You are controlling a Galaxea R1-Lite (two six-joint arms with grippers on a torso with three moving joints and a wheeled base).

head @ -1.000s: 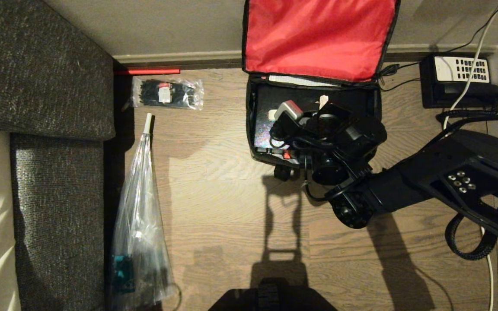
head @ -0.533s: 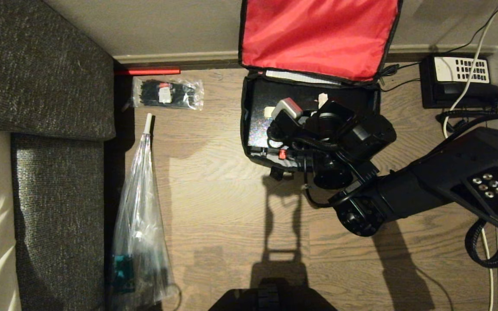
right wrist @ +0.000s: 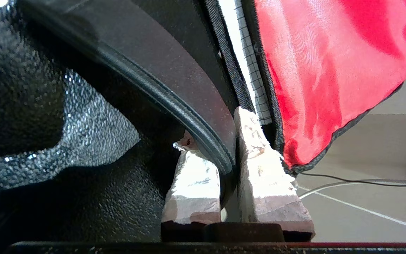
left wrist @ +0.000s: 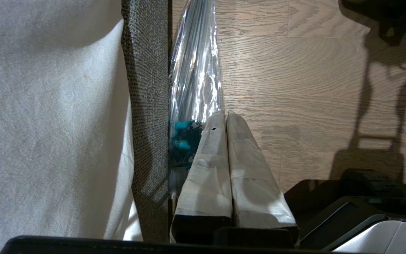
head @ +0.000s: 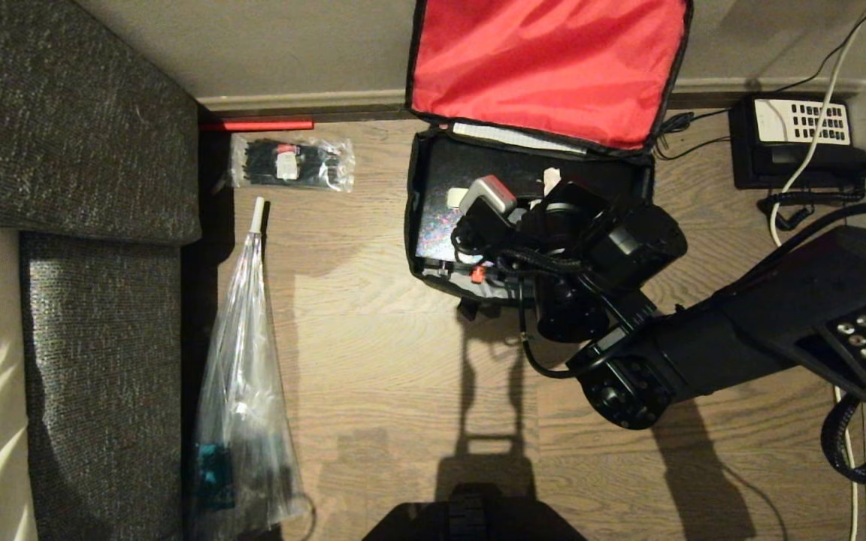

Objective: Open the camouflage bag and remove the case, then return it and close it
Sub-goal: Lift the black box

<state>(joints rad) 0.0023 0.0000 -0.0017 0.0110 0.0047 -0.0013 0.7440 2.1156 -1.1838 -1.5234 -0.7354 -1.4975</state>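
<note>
Camouflage bag (head: 422, 278) sits open on the wood floor (head: 388, 361) against the wall, red-lined lid (head: 546, 68) flipped back and leaning on the wall. The case (head: 437, 203) is inside the bag, black textured top exposed, filling most of the opening.

Right gripper (right wrist: 229, 141) is over the bag's far side, reaching in from the right. Its taped fingers (right wrist: 259, 165) are nearly shut, pinching the black handle of the case (right wrist: 174, 88), one pad on each side of the strap, next to the bag's black trim and the red lining (right wrist: 330, 70).

Left gripper (left wrist: 226, 116) is parked high beside the grey sofa (left wrist: 146, 106), fingers pressed together, holding nothing, with a clear plastic bag (left wrist: 196, 70) just ahead of it.

Black telephone (head: 797, 143) is by the wall right of the bag; a clear packet of black items (head: 290, 161) lies to its left.
</note>
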